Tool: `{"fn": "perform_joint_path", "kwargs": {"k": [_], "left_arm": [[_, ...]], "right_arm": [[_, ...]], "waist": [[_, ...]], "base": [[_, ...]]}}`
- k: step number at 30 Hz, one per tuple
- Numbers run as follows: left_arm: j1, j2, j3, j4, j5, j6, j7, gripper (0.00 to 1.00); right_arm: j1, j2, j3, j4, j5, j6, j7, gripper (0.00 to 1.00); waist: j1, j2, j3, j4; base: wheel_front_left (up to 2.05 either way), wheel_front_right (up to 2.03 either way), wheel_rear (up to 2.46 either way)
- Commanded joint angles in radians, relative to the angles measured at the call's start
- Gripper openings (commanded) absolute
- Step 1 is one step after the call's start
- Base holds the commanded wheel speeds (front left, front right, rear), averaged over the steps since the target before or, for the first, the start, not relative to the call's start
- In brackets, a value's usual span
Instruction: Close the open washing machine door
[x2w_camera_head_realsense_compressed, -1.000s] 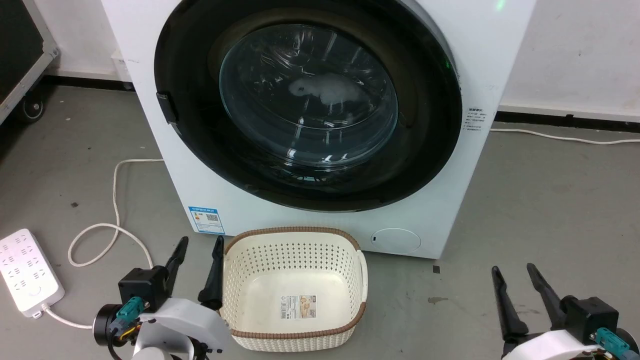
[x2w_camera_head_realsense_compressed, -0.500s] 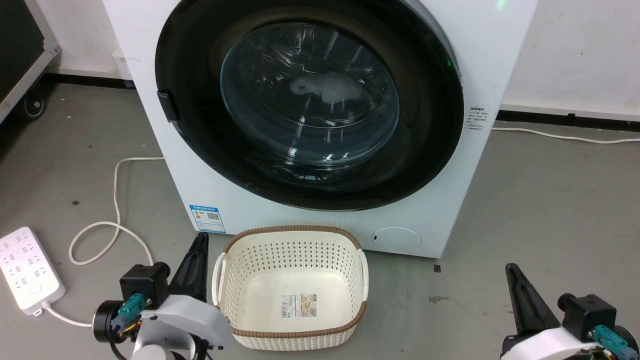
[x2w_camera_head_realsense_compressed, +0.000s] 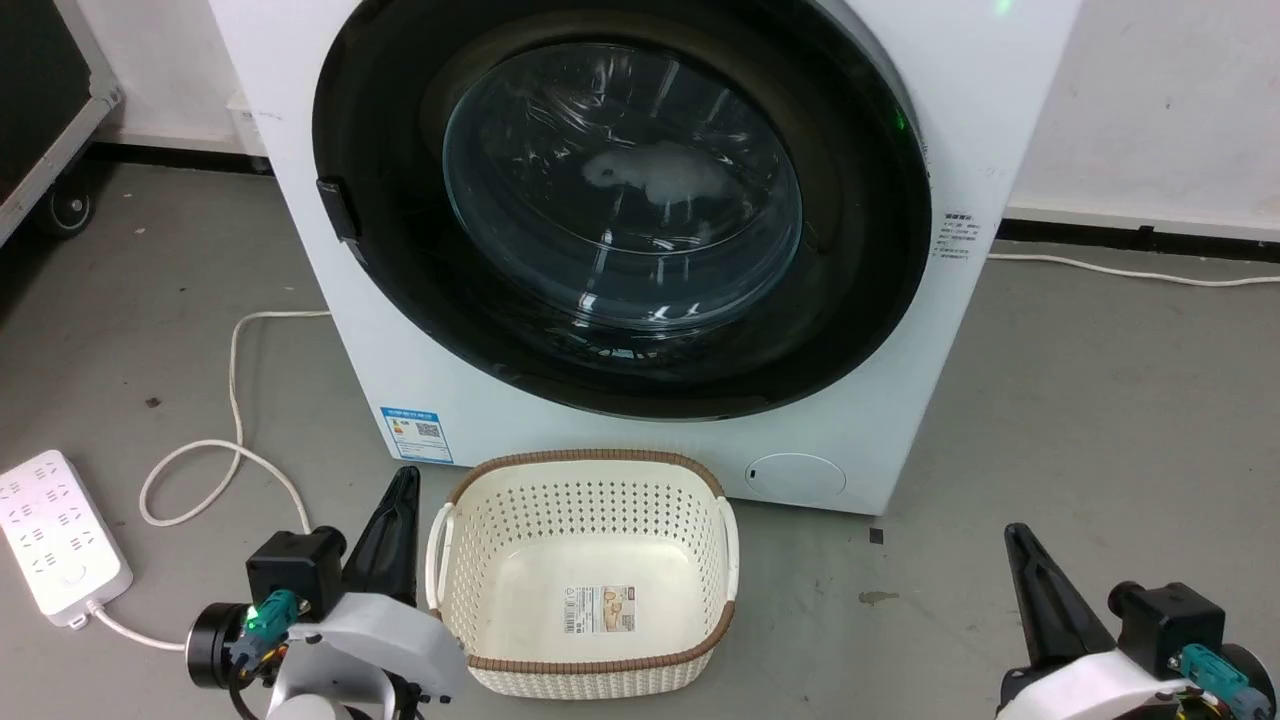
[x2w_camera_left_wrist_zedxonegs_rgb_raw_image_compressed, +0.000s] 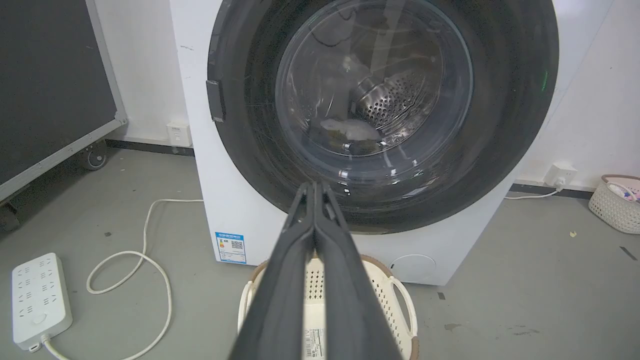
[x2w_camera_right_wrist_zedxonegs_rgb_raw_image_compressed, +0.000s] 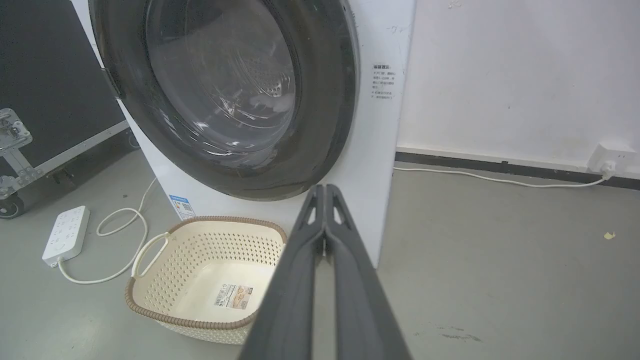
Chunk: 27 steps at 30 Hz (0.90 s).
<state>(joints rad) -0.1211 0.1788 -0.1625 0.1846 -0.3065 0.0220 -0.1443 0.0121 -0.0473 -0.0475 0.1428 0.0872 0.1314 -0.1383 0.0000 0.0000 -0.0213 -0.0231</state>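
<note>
Closing step looks about done: the washing machine door (x2w_camera_head_realsense_compressed: 860, 250) lies flat against the front of the washing machine (x2w_camera_head_realsense_compressed: 640, 455), far centre of the scene, handle tab (x2w_camera_head_realsense_compressed: 338, 208) on its left edge, though I can't tell if the latch has caught. Left gripper (x2w_camera_head_realsense_compressed: 403, 485) sits low by the floor just left of the basket (x2w_camera_head_realsense_compressed: 590, 462), right gripper (x2w_camera_head_realsense_compressed: 1020, 545) low at near right, well apart from the door; both w/ fingers pressed together, holding nothing. Next, as I judge it: confirm the latch, and if it's loose, a closed-finger push on the black rim near the tab, straight in, w/o touching the glass.
</note>
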Motion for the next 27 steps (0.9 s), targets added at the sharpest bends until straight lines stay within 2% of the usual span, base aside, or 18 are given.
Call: {"fn": "perform_joint_path", "kwargs": {"k": [1, 27], "left_arm": [[0.017, -0.004, 0.008, -0.008, 0.013, -0.004, 0.005, 0.0], [0.046, -0.038, 0.051, -0.057, 0.094, -0.009, 0.043, 0.0]], "right_arm": [[-0.003, -0.001, 0.003, -0.01, -0.008, 0.0, 0.005, 0.0], [-0.005, -0.001, 0.015, -0.047, -0.03, 0.0, 0.042, 0.0]], "waist": [[0.0, 0.0, 0.0, 0.0], [0.0, 0.0, 0.006, 0.007]], "base": [[0.0, 0.0, 0.0], [0.0, 0.0, 0.0]]}}
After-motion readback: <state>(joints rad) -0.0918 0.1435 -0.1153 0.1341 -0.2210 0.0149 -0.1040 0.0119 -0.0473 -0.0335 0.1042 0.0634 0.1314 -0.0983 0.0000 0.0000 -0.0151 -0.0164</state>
